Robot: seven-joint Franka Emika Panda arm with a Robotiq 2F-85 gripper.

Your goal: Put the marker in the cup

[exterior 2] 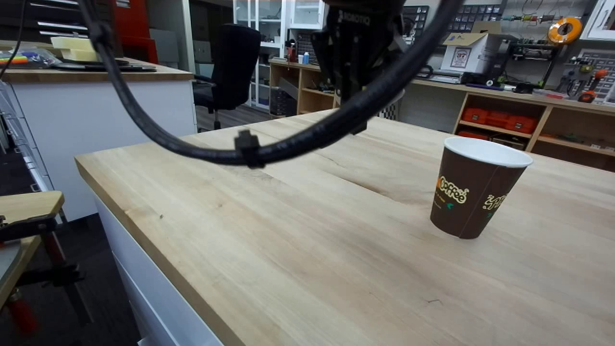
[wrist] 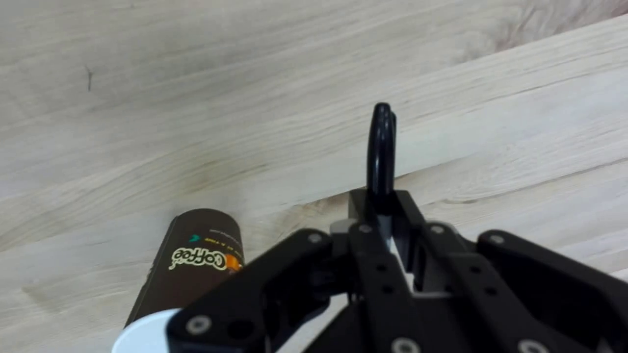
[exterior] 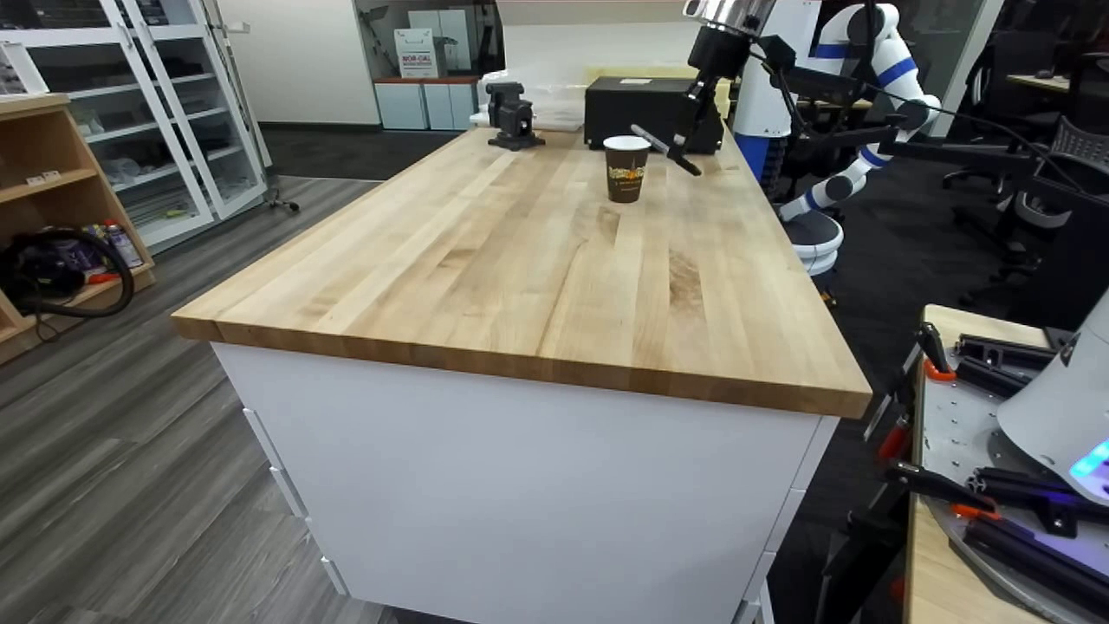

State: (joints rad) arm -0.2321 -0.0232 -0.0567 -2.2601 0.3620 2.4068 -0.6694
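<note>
My gripper (wrist: pixel 381 205) is shut on the marker (wrist: pixel 381 147), whose dark, glossy end sticks out beyond the fingertips in the wrist view. In an exterior view the marker (exterior: pixel 650 138) slants, with a pale, grey-looking end toward the cup and a black end pointing down on the far side of the gripper (exterior: pixel 677 146). The brown coffee cup (exterior 2: pixel 473 190) stands upright on the table, pale rim up. In the wrist view the cup (wrist: pixel 191 255) is at lower left, beside the gripper and partly covered by it. A cable hides much of the fingers in an exterior view.
The wooden tabletop (exterior: pixel 520 260) bears a black box (exterior: pixel 645 108) behind the cup and gripper. A squat black device (exterior: pixel 513 117) stands near the far end. A thick black cable (exterior 2: pixel 206 154) loops below the arm, above the table.
</note>
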